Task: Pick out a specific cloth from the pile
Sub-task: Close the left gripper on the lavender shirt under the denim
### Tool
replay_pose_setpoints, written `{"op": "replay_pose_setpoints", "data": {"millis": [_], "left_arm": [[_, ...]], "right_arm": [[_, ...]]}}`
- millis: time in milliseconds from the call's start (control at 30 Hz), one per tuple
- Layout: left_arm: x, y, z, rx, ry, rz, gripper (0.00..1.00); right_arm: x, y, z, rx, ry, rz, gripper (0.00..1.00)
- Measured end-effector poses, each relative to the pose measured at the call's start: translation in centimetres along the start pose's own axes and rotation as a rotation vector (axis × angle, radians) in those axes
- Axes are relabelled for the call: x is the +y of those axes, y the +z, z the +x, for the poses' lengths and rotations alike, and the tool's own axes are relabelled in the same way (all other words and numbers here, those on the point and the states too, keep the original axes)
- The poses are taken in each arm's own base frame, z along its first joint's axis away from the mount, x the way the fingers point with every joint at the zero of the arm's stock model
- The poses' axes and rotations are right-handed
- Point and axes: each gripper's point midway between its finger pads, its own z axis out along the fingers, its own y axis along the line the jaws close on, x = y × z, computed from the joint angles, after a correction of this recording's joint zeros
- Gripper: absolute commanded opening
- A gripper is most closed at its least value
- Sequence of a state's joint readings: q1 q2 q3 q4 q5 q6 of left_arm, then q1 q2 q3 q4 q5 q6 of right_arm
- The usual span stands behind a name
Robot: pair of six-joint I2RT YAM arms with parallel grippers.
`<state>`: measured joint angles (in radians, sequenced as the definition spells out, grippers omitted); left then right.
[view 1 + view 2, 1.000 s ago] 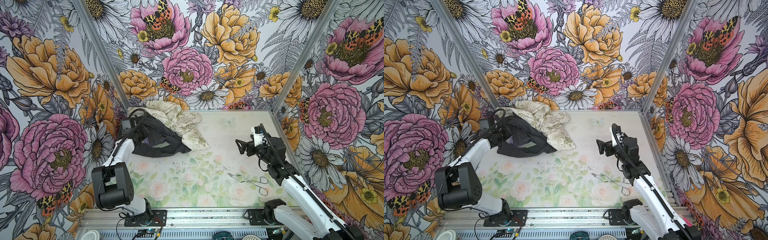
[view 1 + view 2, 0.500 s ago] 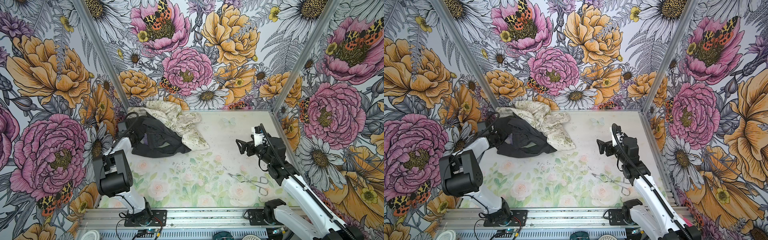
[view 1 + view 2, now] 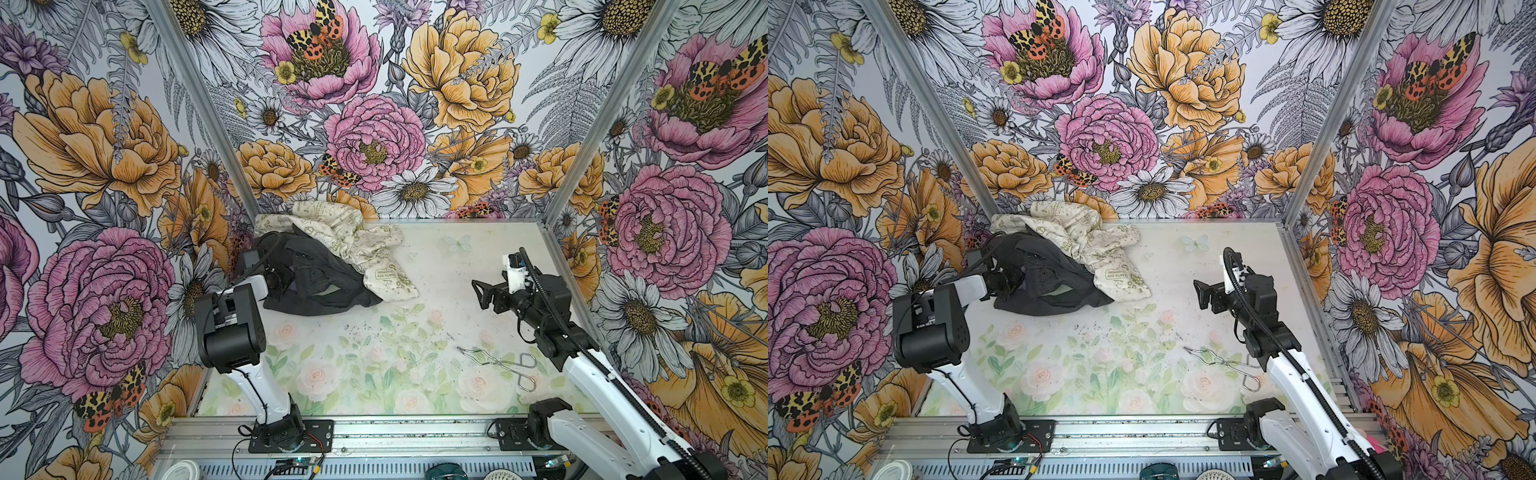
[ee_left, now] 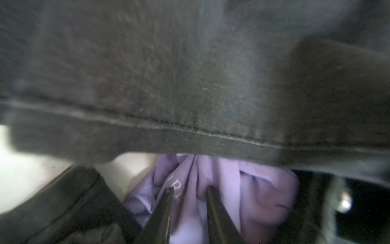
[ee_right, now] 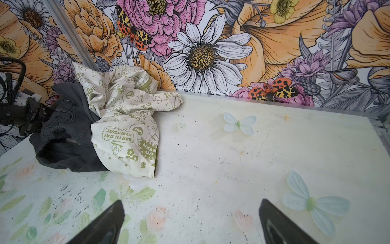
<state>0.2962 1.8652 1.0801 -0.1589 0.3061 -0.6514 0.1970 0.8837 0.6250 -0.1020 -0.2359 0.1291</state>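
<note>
Left wrist view first: we're tucked right under the black garment (image 4: 190,84), its stitched hem running across above us. Below that hem the lavender cloth (image 4: 242,186) peeks out, bunched, with a few white letters showing. The left tool (image 4: 188,190) stands narrow, and a gathered fold of the lavender cloth runs into the gap between its fingers (image 4: 166,202), so we call it a pinch on that fabric. A pale patch of the desk (image 4: 21,169) shows to one side.

Over to the right wrist view: the right tool (image 5: 191,202) is spread wide and holds nothing, with bare desk beneath it. Ahead sits the pile (image 5: 88,135), with the cream cloth (image 5: 126,118) and its green print draped over the black garment against the back wall.

In both top views the pile lies in the far left corner of the desk. The left tool is pushed into the black garment's left edge, and here we see almost nothing of the lavender cloth underneath. The right tool hovers well apart on the right side. A pair of metal tongs (image 3: 498,361) lies on the desk near the right arm.
</note>
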Motion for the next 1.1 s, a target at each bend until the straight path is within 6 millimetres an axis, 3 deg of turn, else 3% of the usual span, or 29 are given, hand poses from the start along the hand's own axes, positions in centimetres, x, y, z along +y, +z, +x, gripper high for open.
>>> {"op": "replay_pose_setpoints", "data": {"millis": [267,467,733,1000,1100], "left_arm": [[0.0,1.3,0.5,0.02,-0.025,0.018,0.0],[-0.6,0.6,0.2,0.007,-0.013,0.032,0.0],[-4.3,-4.7,-1.7,-0.103,0.064,0.121,0.0],[-4.8,-6.4,-1.6,-0.119,0.099,0.13,0.0],[-5.5,-7.9,-1.7,-0.139,0.121,0.14,0.0]], "right_arm": [[-0.1,0.0,0.1,0.004,0.001,0.004,0.99],[-0.1,0.0,0.2,0.007,0.002,0.004,0.99],[-0.1,0.0,0.3,0.014,0.004,0.004,0.99],[-0.1,0.0,0.4,0.017,0.005,0.004,1.0],[-0.1,0.0,0.5,0.02,0.008,0.003,0.99]]}}
